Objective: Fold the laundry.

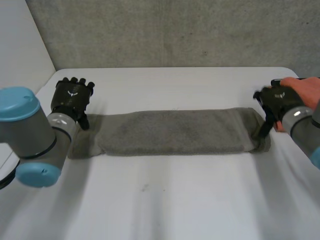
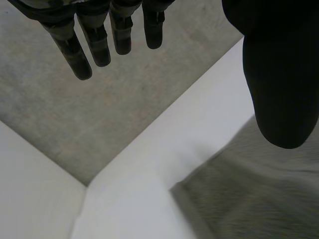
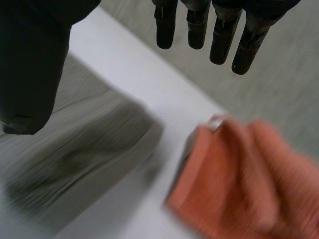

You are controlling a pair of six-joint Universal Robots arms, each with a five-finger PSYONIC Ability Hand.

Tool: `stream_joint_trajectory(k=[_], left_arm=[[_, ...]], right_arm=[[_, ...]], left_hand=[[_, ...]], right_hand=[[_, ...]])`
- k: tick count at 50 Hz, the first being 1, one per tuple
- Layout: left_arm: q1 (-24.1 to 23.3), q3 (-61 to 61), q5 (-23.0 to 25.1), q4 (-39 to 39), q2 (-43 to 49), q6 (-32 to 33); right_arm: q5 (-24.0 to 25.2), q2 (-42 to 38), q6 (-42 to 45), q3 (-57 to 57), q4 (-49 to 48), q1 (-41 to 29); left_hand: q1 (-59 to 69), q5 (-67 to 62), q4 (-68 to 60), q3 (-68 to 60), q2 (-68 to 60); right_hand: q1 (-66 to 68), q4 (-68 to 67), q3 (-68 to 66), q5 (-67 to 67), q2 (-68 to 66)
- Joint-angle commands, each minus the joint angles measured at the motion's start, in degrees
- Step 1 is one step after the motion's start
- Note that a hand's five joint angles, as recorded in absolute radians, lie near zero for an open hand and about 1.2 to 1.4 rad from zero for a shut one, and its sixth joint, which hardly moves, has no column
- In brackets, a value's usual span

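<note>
- The grey towel (image 1: 172, 132) lies as 1 long folded strip across the white desk (image 1: 165, 205); an orange cloth (image 1: 306, 89) sits beyond its right end.
- The left robot hand (image 1: 72, 97) is by the strip's left end and the right robot hand (image 1: 277, 102) at its right end; both have straight fingers and hold nothing.
- The step in hand looks like the crosswise fold; next, 1 end needs a firm pinch before it is lifted over.

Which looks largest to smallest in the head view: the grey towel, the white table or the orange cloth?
1. white table
2. grey towel
3. orange cloth, partly hidden behind the right hand
</note>
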State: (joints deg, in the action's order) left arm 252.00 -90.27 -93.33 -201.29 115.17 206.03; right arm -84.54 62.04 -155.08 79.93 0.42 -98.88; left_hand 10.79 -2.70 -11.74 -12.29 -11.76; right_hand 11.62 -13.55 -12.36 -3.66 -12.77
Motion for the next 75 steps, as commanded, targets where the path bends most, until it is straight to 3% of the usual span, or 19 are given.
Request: stream_joint_trajectory(k=[1,7,11,15,25,29,33,39,44,51,55,60,68,73,74,75], left_arm=[[-0.5,-5.0,3.1,-0.2,-2.6,-3.8],[-0.6,-5.3,3.1,-0.2,-2.1,-3.8],[-0.6,-5.3,3.2,-0.2,-1.8,-3.8],[-0.5,-5.5,3.2,-0.2,-1.7,-3.8],[-0.1,-6.7,3.3,-0.1,-4.0,-3.8],[0.2,-8.2,3.4,-0.1,-5.5,-3.8],[0.6,-9.7,3.5,0.0,-7.1,-3.8],[2.2,-11.5,4.1,0.0,-9.1,-3.7],[3.7,-11.8,6.1,0.1,-10.1,-3.7],[5.8,-11.9,6.8,0.5,-12.2,-3.8],[6.8,-12.5,6.8,0.6,-13.4,-3.8],[8.2,-13.5,7.5,0.6,-14.4,-3.8],[8.7,-14.1,9.4,0.6,-14.3,-4.0],[8.1,-13.4,9.3,0.5,-13.7,-4.1],[7.8,-13.1,9.3,0.5,-13.7,-4.1],[7.6,-12.9,9.3,0.4,-13.7,-4.1]], right_arm=[[2.2,-2.3,-1.6,4.5,-2.2,2.5],[1.8,-7.6,-1.3,3.7,-5.8,2.5],[1.8,-10.4,0.3,2.6,-7.1,2.6],[1.4,-11.6,2.7,1.7,-7.9,3.9],[1.9,-1.9,6.3,7.8,-9.6,9.1],[2.0,0.9,12.4,10.2,-9.2,13.1],[1.3,1.3,24.4,11.8,-9.1,19.0],[1.0,2.6,30.8,11.5,-9.6,20.0],[1.6,6.3,28.0,9.4,-10.3,11.4],[2.0,5.5,24.5,1.2,-13.0,-6.0],[4.2,0.2,24.9,-4.1,-16.6,-16.6],[11.1,-8.8,25.0,-10.9,-20.4,-27.9],[18.1,-22.0,24.7,-18.6,-21.6,-37.0],[17.7,-26.5,24.9,-20.4,-21.6,-38.6],[17.4,-26.8,24.9,-20.4,-21.6,-38.6],[16.3,-26.5,24.6,-20.1,-21.6,-38.6]], left_hand=[[-0.8,2.7,1.7,2.3,1.8],[-0.8,2.7,1.7,2.3,1.8],[-0.8,2.7,1.7,2.3,1.8],[-0.8,2.7,1.7,2.3,1.8],[-0.8,2.7,1.7,2.3,1.8],[-0.8,2.7,1.7,2.3,1.8],[-0.8,2.7,1.7,2.3,1.8],[-0.8,2.7,1.7,2.3,1.8],[-0.8,2.7,1.7,2.3,1.8],[-0.8,2.7,1.7,2.3,1.8],[-0.8,2.7,1.7,2.3,1.8],[-0.8,2.7,1.7,2.3,1.8],[-0.8,2.7,1.7,2.3,1.8],[-0.8,2.7,1.7,2.3,1.8],[-0.8,2.7,1.7,2.3,1.8],[-0.8,2.7,1.7,2.3,1.8]], right_hand=[[2.8,-0.9,-2.1,-0.8,-1.7],[9.4,-7.5,-8.6,-7.3,-8.2],[22.3,-20.4,-21.6,-20.3,-21.2],[68.3,-66.4,-67.6,-66.3,-67.1],[68.4,-66.5,-67.6,-66.3,-67.2],[68.4,-66.5,-67.6,-66.3,-67.2],[68.4,-66.5,-67.6,-66.3,-67.2],[68.4,-66.5,-67.6,-66.3,-67.2],[68.4,-66.5,-67.6,-66.3,-67.2],[68.4,-66.5,-67.6,-66.3,-67.2],[68.4,-66.5,-67.6,-66.3,-67.2],[68.4,-66.5,-67.6,-66.3,-67.2],[68.4,-66.5,-67.6,-66.3,-67.2],[68.4,-66.5,-67.6,-66.3,-67.2],[52.5,-50.5,-51.7,-50.4,-51.3],[11.3,-9.4,-10.6,-9.3,-10.2]])
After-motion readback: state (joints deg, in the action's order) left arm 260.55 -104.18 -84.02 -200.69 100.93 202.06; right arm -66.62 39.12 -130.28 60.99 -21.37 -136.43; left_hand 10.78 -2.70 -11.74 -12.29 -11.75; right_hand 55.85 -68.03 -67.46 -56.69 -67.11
